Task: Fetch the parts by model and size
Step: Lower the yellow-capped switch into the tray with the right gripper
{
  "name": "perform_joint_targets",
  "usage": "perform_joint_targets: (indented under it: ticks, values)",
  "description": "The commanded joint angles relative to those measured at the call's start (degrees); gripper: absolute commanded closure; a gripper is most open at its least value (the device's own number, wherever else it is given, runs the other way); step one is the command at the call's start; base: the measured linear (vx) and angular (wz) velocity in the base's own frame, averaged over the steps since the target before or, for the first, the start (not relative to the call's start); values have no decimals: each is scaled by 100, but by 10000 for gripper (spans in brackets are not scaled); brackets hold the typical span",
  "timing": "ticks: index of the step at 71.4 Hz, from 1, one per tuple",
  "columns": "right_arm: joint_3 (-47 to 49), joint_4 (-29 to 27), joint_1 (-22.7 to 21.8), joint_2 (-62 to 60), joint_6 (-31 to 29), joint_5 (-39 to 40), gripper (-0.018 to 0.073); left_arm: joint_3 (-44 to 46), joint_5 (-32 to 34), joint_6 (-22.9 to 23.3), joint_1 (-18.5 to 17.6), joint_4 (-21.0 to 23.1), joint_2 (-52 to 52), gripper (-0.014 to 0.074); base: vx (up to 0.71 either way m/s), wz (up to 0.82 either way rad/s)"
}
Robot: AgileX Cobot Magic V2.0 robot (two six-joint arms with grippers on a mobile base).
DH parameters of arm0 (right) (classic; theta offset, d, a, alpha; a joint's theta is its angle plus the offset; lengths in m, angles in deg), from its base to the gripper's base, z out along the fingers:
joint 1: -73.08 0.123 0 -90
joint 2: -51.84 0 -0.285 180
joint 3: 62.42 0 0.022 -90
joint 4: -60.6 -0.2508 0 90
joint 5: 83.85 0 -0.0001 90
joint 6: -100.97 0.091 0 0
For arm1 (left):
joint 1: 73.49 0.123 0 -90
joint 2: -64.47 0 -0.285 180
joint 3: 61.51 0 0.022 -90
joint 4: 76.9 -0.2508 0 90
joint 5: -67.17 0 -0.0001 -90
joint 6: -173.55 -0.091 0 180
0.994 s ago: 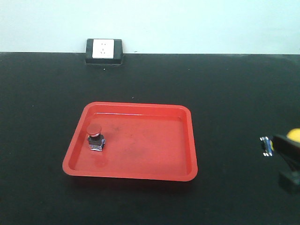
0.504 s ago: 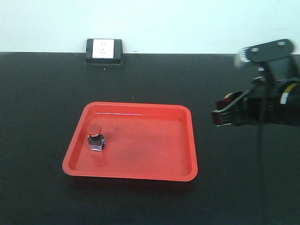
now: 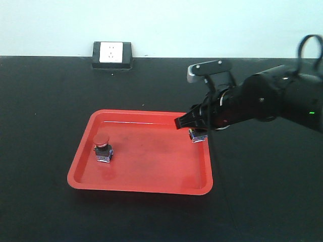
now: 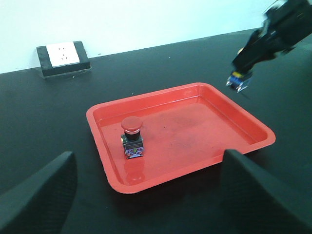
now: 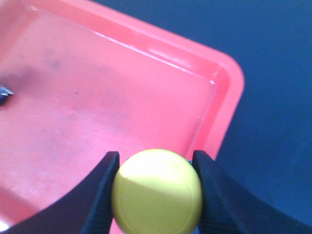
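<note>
Red-capped switch [image 3: 102,148]: delivered, upright in red tray [image 3: 151,187]. Yellow-capped switch [image 5: 157,191]: clamped in right tool [image 5: 156,195], over tray's right rim, release pending. Left tool [image 4: 146,195]: spread, empty

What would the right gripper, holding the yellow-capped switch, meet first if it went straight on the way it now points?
Most likely the floor of the red tray near its right rim: the right gripper points down at it, shut on the yellow-capped switch. Depth is unclear.
</note>
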Motion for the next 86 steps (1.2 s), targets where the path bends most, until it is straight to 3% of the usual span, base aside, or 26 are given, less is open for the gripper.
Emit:
perform_joint_targets:
  ticks: [1,18,35,48,70,86]
  values:
    - [272,24,-5,73,13,405,553,132,381,-4,-43,91,62,20,0,0]
    - [265,24,-5,618,88,607,539,132,381,-4,-43,85,62,21,0,0]
    - [265,-190,-5,907,182,936,464,132,367,-4,-43,85,62,20,0,0]
    - [265,-565,-5,1039,160,1024,351,132,369,-4,-43,90,62,20,0,0]
    - [265,-508,-5,911,159,941,87,132,369,1,-43,90,62,20,0,0]
    - [265,-6,-10,105,159,704,47,132,369,1,-43,90,62,20,0,0]
